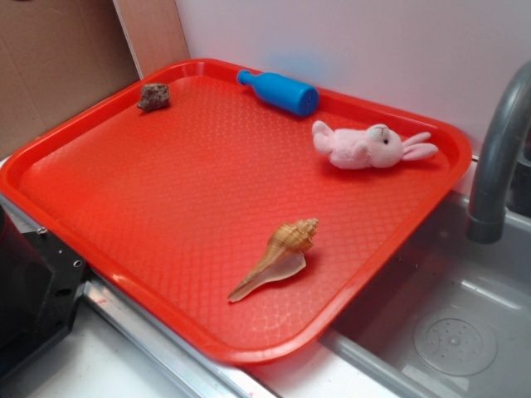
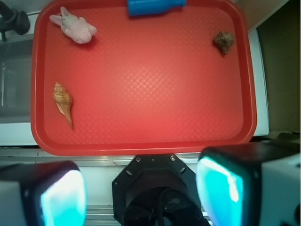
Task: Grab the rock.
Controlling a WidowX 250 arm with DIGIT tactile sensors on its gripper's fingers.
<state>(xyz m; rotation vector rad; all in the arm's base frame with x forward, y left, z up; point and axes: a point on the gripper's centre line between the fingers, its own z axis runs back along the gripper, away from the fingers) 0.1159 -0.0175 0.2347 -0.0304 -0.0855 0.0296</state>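
Beside the red tray's (image 2: 141, 147) far rim, in its corner near the blue bottle (image 2: 155, 6), sits the rock (image 2: 225, 41) — untouched. My guess: the approach is just starting. With fingers spread wide, the gripper (image 2: 141, 194) hangs off the tray's near rim — bare tray lies between, though the raised rim crowds the rock.

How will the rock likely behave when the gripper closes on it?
The rock looks rigid and lumpy, so it probably won't deform. Its rough, uneven surface should grip well, though uneven faces may make it twist between the fingers. It seems unlikely to roll far.
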